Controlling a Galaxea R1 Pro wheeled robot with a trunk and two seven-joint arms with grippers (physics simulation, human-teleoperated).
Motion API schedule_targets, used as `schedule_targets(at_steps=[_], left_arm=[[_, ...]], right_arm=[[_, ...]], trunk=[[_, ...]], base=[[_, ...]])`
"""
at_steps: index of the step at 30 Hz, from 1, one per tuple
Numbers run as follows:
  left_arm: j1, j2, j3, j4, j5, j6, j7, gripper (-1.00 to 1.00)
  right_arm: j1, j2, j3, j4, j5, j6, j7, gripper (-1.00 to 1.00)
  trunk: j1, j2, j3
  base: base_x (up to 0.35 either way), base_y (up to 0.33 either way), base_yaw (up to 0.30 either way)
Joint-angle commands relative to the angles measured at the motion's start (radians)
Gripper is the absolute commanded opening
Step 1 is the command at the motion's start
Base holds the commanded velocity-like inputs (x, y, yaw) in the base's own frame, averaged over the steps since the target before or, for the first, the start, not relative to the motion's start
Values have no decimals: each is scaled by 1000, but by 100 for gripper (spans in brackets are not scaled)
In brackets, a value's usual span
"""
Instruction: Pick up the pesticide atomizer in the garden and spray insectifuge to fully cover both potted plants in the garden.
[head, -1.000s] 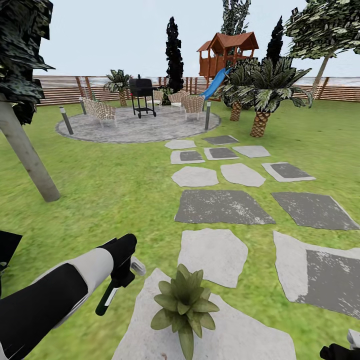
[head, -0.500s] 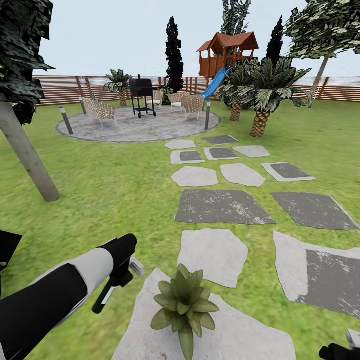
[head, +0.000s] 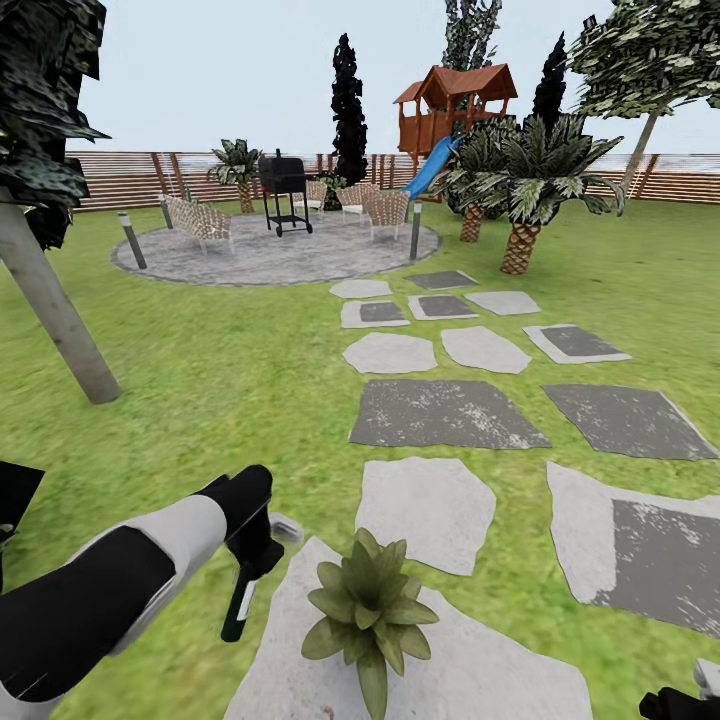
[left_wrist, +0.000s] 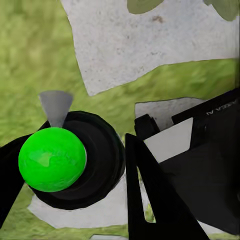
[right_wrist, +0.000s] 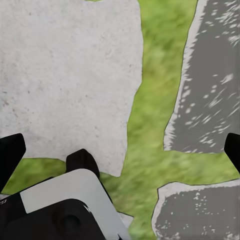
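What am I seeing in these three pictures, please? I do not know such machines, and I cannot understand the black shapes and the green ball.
This is a simulated two-armed robot in a garden. The big picture comes from its head camera. Its left gripper holds the pesticide atomizer, hanging beside a potted plant that stands on a pale stepping stone. The two small pictures come from cameras on the wrists. The green ball sits in front of the left wrist camera; what it is I cannot tell. The right wrist camera looks down at grass and stones.
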Motion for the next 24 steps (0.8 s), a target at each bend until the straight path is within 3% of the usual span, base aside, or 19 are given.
schedule_targets(at_steps=[1, 6, 17, 20, 24], left_arm=[[0, 0, 20, -1, -13, 2, -9, -100], [0, 0, 118, -1, -13, 2, -8, -100], [1, -1, 239, 5, -11, 2, -9, -100], [2, -1, 312, 7, -13, 2, -9, -100], [4, 0, 338, 7, -20, 2, -10, -100]], right_arm=[[-1, 0, -1, -1, 9, 3, 10, 100], [-1, 0, -1, -1, 9, 3, 10, 100], [-1, 0, -1, -1, 9, 3, 10, 100], [-1, 0, -1, -1, 9, 3, 11, 100], [-1, 0, -1, -1, 9, 3, 11, 100]], trunk=[[0, 0, -1], [0, 0, -1], [0, 0, -1], [0, 0, -1], [0, 0, -1]], base=[[0, 0, 0], [0, 0, 0], [0, 0, 0], [0, 0, 0], [0, 0, 0]])
